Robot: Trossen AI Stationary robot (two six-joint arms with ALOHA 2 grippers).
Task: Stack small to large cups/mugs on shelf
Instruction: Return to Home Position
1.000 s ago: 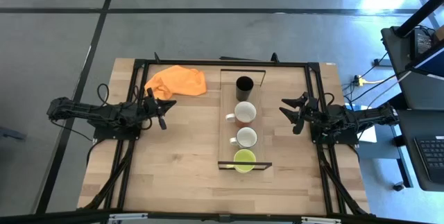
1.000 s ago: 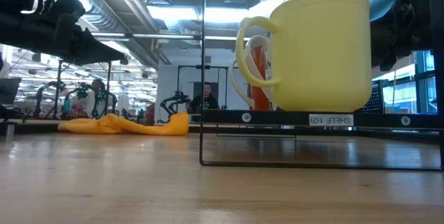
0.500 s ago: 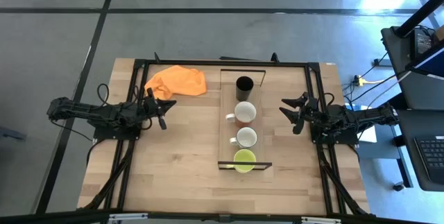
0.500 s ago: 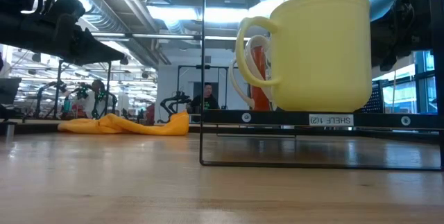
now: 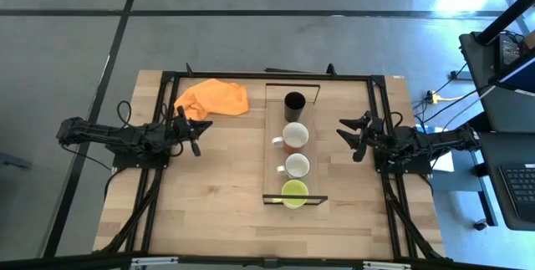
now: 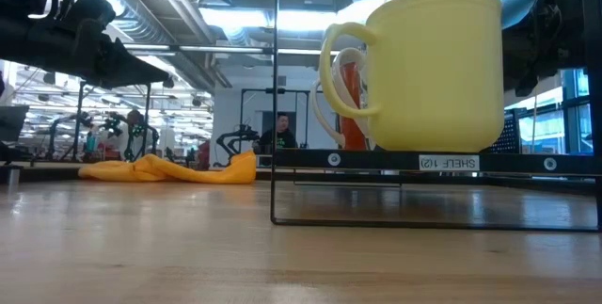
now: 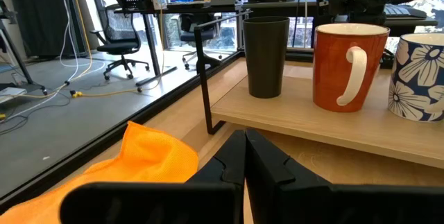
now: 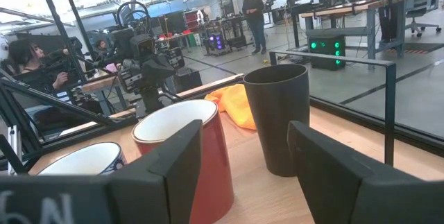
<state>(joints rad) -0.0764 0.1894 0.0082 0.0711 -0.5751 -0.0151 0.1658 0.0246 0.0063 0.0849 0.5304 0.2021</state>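
Observation:
The light-wood shelf (image 5: pixel 293 211) stands mid-table with a row of cups standing on it. From far to near they are a black cup (image 5: pixel 294 103), a reddish-brown mug (image 5: pixel 294 136), a white mug (image 5: pixel 297 166) and a yellow-green mug (image 5: pixel 294 192). The yellow-green mug stands large in the low view (image 6: pixel 433 69). My left gripper (image 5: pixel 203 126) is shut and empty, left of the shelf. My right gripper (image 5: pixel 344 136) is open and empty, right of the shelf. The left wrist view shows the black cup (image 7: pixel 266 56), the reddish-brown mug (image 7: pixel 349 66) and the white mug (image 7: pixel 420 77), which has blue flowers.
An orange cloth (image 5: pixel 213 98) lies crumpled at the table's far left, just beyond my left gripper. Bare wooden tabletop (image 5: pixel 226 195) lies on both sides of the shelf. The shelf's dark frame end (image 5: pixel 292 84) rises at its far end. People and equipment show in the room behind.

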